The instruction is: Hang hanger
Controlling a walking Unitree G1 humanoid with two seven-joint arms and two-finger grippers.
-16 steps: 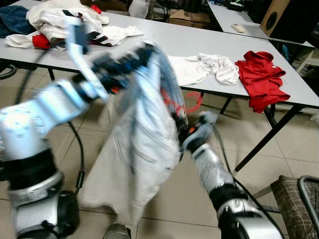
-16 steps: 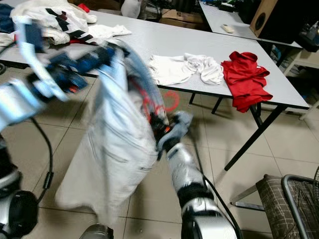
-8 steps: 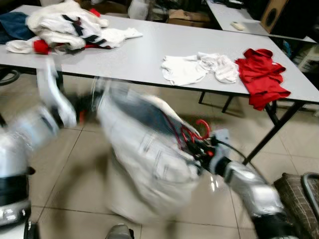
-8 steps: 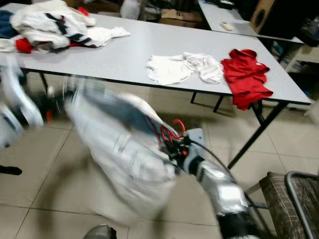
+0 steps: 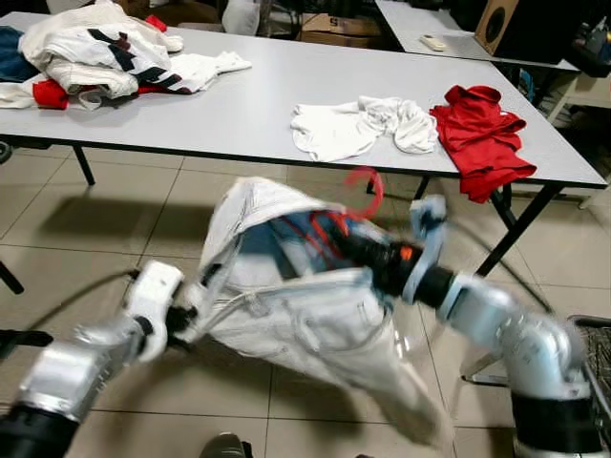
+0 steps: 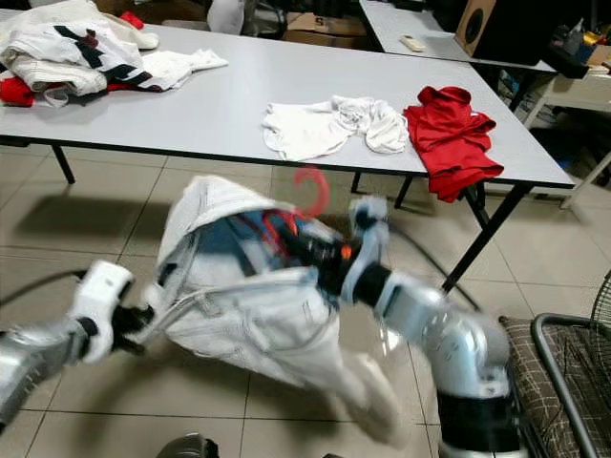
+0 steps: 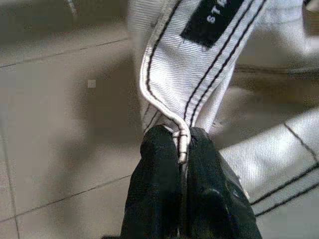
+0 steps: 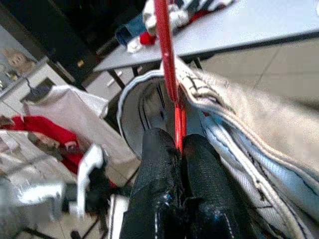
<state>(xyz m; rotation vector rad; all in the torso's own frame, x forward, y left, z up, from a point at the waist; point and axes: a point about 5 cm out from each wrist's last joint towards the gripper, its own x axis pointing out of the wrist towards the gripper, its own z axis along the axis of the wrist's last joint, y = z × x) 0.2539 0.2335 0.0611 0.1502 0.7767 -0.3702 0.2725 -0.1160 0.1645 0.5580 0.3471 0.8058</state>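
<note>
Grey table [image 5: 258, 105] – clothes piles; tiled floor [image 5: 76, 239].

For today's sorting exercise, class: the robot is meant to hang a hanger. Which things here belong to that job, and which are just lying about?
Part of the job:
- red hanger, clamped in the right pincer
- white garment on the hanger, its hem pinched by the left pincer

Lying about:
- grey table
- white cloth
- red shirt
- clothes pile

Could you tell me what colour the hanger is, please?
Red; the hanger shows best in the right wrist view.
</note>
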